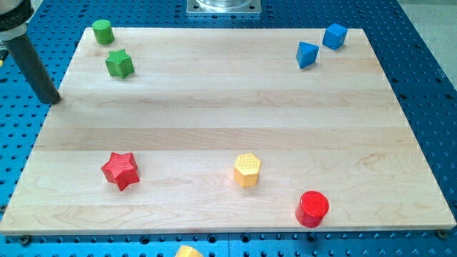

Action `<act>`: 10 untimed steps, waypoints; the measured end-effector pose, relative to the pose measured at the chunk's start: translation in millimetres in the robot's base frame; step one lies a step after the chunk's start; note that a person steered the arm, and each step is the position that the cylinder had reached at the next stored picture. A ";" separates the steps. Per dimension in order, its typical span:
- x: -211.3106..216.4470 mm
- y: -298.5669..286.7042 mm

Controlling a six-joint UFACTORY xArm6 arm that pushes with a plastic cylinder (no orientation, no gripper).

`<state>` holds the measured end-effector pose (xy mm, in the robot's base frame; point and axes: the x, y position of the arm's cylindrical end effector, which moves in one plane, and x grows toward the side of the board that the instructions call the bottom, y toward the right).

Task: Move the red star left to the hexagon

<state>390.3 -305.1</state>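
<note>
The red star (120, 170) lies on the wooden board (228, 107) at the view's lower left. The yellow hexagon (247, 170) sits near the bottom centre, well to the star's right. My tip (51, 100) is at the board's left edge, far above and left of the red star, touching no block. The dark rod rises from it toward the view's top left corner.
A green cylinder (103, 31) and a green star (119, 63) sit at the top left. Two blue blocks (307, 54) (334, 36) sit at the top right. A red cylinder (313, 208) stands at the bottom right. A yellow block (188, 251) lies off the board at the bottom.
</note>
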 end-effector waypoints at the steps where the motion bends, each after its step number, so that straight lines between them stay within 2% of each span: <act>1: -6.1 0.5; 2: -8.8 0.4; 3: 40.8 20.9; 4: 62.1 40.4; 7: 56.3 78.8; 8: 62.9 151.4; 9: 88.8 235.4; 10: 137.3 209.3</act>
<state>527.7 -95.8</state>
